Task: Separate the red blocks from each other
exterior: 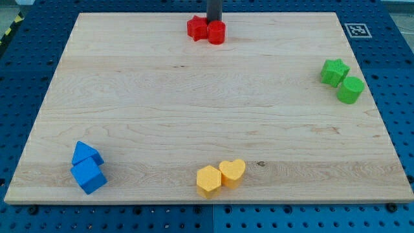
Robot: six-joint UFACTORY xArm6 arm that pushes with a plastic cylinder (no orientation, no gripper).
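Behind the touching red star block point(196, 28) and red block point(217, 32), paired left-right, my tip point(213, 21) stands, holding nothing.

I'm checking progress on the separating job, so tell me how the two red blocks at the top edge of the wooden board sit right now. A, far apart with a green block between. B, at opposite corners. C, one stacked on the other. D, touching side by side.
D: the red star-shaped block and the red rounded block touch side by side, with my tip just behind them.
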